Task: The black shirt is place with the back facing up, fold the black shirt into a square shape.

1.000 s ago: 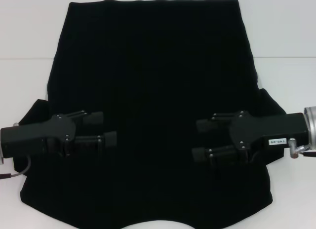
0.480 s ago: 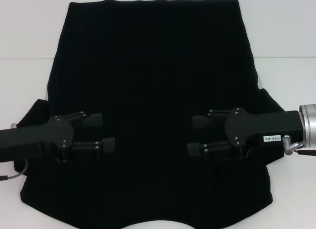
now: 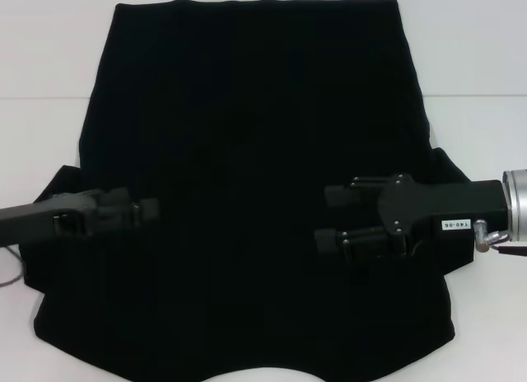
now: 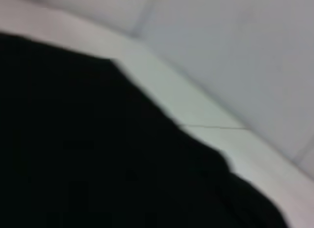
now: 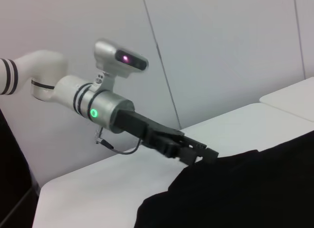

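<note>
- worktop (image 3: 49, 36): white, carries everything
- shirt (image 3: 255, 135): spread flat on it, plain side up
- right claw (image 3: 329, 217): released, over shirt's right half
- left claw (image 3: 148, 211): low at left sleeve, grip state unclear

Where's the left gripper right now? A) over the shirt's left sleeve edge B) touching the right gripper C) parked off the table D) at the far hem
A: in the head view the left gripper sits at the left sleeve side of the black shirt, well apart from the right gripper.
</note>
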Controlling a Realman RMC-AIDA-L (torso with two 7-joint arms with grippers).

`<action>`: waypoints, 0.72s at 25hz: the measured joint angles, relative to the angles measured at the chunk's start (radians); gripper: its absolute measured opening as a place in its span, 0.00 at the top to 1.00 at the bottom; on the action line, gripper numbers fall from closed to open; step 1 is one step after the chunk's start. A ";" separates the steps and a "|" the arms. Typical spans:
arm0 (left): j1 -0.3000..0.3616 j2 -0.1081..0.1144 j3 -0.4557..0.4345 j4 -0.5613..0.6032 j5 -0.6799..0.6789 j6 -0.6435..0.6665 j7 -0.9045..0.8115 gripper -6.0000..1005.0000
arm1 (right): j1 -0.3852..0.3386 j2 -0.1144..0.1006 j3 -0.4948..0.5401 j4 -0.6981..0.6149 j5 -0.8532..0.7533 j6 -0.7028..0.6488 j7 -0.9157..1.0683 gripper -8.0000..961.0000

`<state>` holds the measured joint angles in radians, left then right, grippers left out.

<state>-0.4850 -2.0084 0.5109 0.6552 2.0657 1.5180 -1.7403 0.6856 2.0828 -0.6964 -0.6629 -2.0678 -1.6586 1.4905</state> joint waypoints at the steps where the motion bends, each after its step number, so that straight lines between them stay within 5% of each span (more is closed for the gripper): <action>1: 0.001 0.002 -0.009 0.004 0.015 -0.033 -0.027 0.05 | 0.000 0.000 0.000 0.000 0.000 0.001 0.000 0.10; 9: 0.039 0.029 -0.064 0.099 0.084 -0.124 -0.227 0.06 | 0.002 0.002 0.002 0.003 0.026 0.014 0.002 0.10; 18: 0.033 0.051 -0.059 0.221 0.321 -0.096 -0.434 0.07 | 0.002 0.002 0.004 0.014 0.040 0.030 0.002 0.10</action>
<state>-0.4523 -1.9577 0.4520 0.8758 2.3868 1.4224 -2.1745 0.6871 2.0844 -0.6927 -0.6488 -2.0275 -1.6286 1.4925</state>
